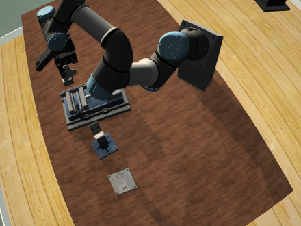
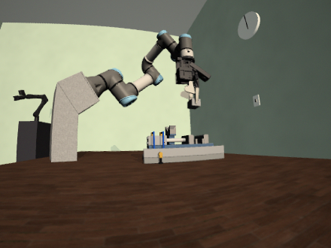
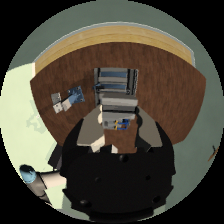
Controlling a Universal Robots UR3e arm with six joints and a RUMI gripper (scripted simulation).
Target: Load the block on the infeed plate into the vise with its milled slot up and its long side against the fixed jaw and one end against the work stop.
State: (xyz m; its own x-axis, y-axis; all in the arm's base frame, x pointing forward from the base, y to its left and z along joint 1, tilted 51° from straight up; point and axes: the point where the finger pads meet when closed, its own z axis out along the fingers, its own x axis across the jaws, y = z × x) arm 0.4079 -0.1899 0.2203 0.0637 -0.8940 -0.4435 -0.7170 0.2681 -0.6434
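My gripper is shut on the part, a grey block. A groove-like dark line runs along the block in the wrist view; which way its slot faces is not clear. The block hangs high above the vise, toward its far left end in the top view and above its right part in the exterior view. The vise stands open. Its work stop is too small to make out. The infeed plate carries no block.
The V-block stands on a blue base plate between the vise and the infeed plate. The arm's elbow covers part of the vise in the top view. The arm's pedestal stands on the table.
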